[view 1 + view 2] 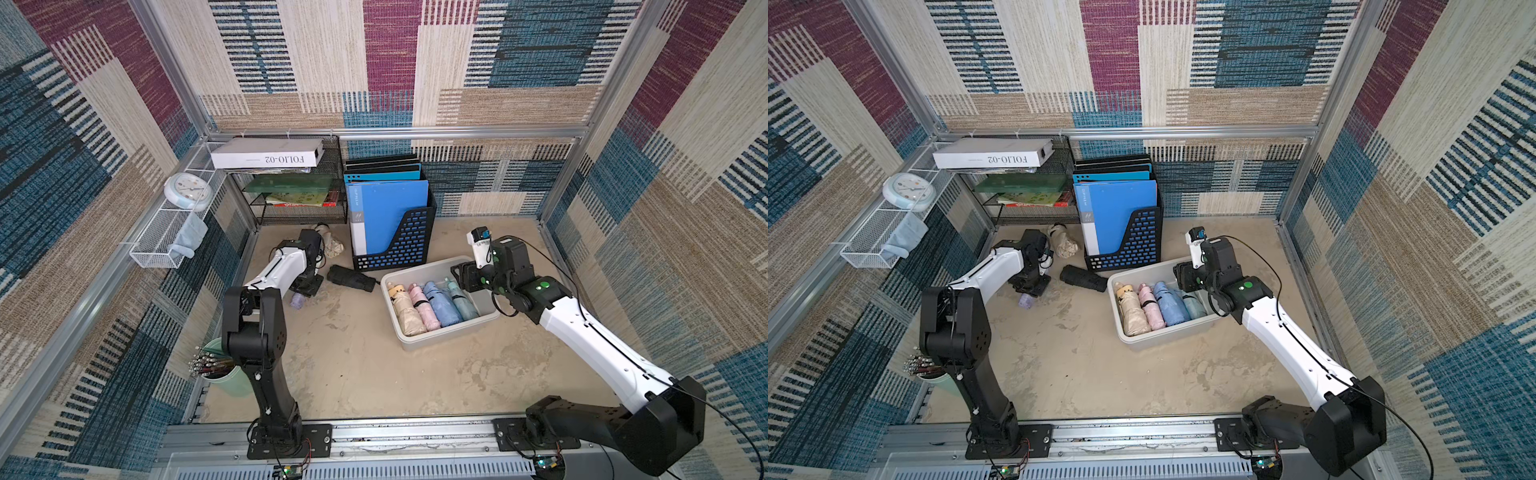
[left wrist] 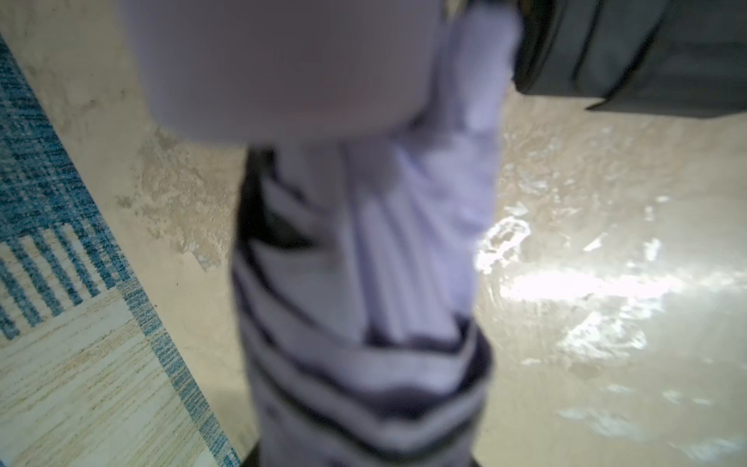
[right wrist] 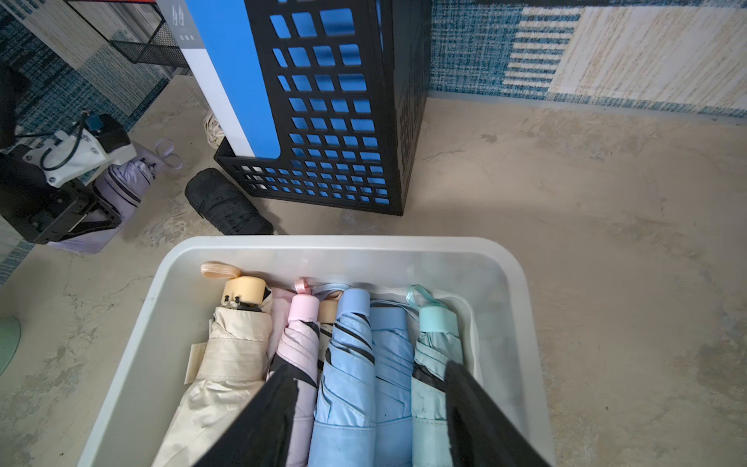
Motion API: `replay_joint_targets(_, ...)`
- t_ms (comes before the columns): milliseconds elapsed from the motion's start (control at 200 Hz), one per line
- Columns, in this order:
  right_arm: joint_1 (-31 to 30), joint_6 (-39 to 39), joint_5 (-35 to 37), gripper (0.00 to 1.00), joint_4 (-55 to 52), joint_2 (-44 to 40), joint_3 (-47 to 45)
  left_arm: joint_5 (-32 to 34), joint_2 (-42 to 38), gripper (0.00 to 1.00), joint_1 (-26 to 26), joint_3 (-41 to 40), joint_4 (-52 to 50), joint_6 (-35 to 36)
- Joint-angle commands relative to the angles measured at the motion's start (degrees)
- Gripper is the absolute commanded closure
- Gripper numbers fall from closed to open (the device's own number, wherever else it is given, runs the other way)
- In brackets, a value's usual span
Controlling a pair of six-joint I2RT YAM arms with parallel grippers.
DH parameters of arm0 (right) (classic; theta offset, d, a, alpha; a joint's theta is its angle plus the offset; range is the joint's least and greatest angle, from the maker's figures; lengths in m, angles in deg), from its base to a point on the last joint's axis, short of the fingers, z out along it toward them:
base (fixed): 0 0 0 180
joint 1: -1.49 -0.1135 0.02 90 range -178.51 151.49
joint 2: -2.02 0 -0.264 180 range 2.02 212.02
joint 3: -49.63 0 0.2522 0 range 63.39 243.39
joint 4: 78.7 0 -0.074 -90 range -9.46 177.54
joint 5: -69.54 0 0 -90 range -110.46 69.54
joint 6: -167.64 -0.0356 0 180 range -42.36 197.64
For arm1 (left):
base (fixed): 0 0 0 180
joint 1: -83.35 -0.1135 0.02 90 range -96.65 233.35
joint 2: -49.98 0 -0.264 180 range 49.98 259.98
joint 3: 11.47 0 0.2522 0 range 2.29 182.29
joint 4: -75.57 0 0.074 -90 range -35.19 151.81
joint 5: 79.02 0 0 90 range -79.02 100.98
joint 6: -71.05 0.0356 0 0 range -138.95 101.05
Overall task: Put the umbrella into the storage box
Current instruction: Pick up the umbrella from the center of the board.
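Left pincer (image 3: 87, 220) straddles the lavender umbrella (image 3: 125, 182) above the bench (image 3: 566, 242), apart from the storage box (image 3: 323, 242), its pinch closed on it. Keep the squeeze while lifting; right pincer (image 3: 372, 424) hangs spread

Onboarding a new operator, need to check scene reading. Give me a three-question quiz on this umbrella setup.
1. True or false: the black folded fabric umbrella lies outside the light grey rectangular plastic storage box.
2. Which umbrella is the left end effector gripping? A) the lilac folded fabric umbrella B) a teal one C) a pink one
3. Fill in: the ___ end effector hangs above the storage box, jaws apart.

Key: 1 true; 2 A; 3 the right end effector.
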Motion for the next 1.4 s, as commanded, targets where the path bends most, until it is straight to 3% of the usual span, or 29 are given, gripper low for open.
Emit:
replay_joint_targets(0,-0.05,-0.34,-1.12,0.37,2.05,-0.90,-0.50,-4.05,-4.94,0.70,0.25,-1.61,-0.57,-4.07)
replay_joint_targets(250,-0.04,-1.60,-5.54,0.38,2.88,-2.60,-0.67,-23.50,-21.14,0.69,1.26,-7.54,2.35,-12.53)
replay_joint_targets(441,-0.62,-2.97,-18.38,0.37,6.74,-3.42,-0.59,-41.60,-32.24,0.69,2.05,-12.66,10.07,-21.45)
replay_joint_targets(661,-2.49,-8.08,-31.84,0.36,13.04,-1.56,1.09,-55.18,-41.13,0.68,4.43,-18.08,22.07,-31.32)
replay_joint_targets(1072,-8.64,-19.14,-49.95,0.29,26.35,8.85,11.03,-64.01,-44.56,0.67,16.75,-19.24,30.43,-32.78)
replay_joint_targets(1398,-10.10,-24.41,-53.86,0.27,32.86,11.61,11.28,-66.71,-41.18,0.67,22.39,-16.62,32.63,-33.47)
